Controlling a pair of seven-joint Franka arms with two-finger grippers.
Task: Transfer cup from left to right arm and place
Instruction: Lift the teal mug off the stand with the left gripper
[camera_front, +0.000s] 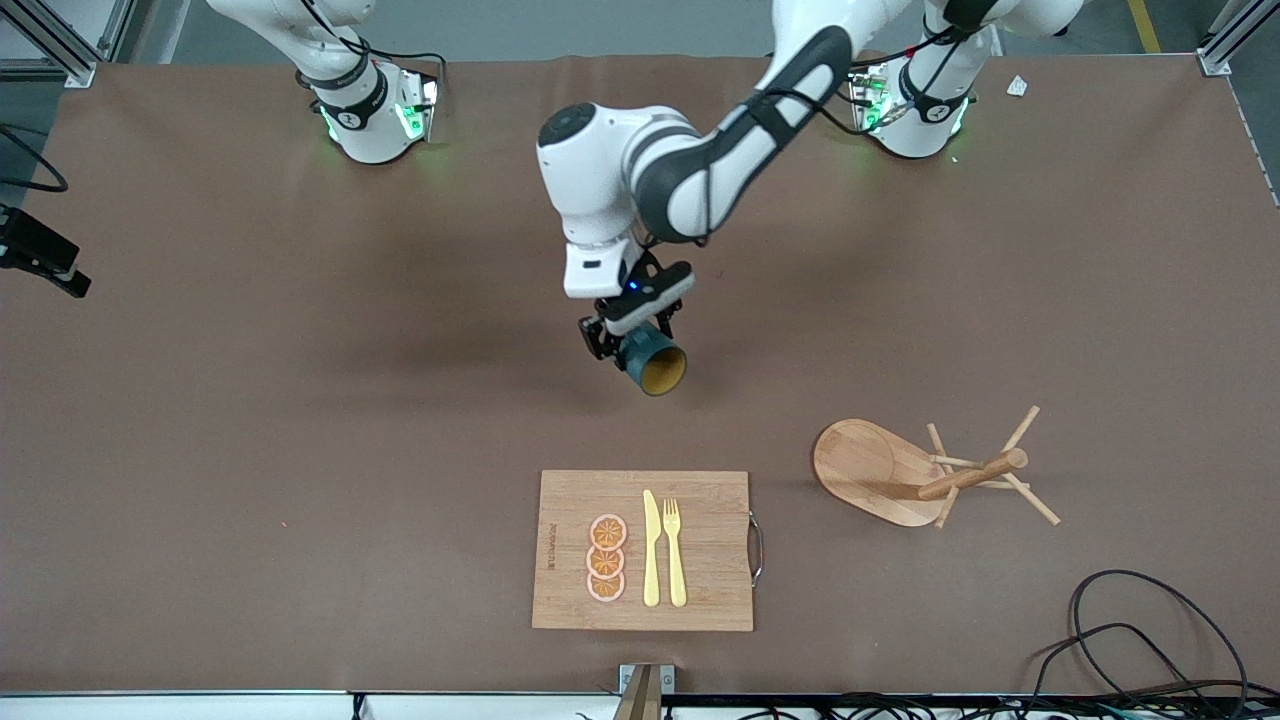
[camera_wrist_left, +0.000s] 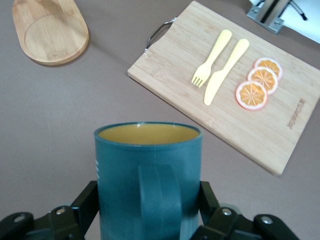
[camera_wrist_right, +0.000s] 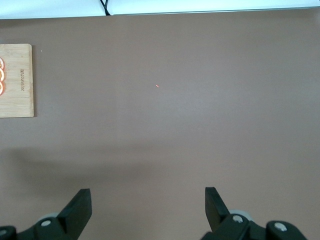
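Over bare table, left end effector (camera_front: 632, 338) grips the cup (camera_front: 655, 362); right end effector (camera_wrist_right: 148, 205) waits open.

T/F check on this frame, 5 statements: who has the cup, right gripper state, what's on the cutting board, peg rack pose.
1. The left gripper holds the cup in the air. True; the left wrist view shows its fingers clamped on the cup's sides.
2. The right gripper is shut on the cup. False; it is open and holds nothing, with bare table under it.
3. A knife and fork lie side by side on the cutting board. True.
4. The peg rack stands upright. True; its base lies flat on the table.
5. The orange slices lie on the bare table. False; they are on the cutting board.
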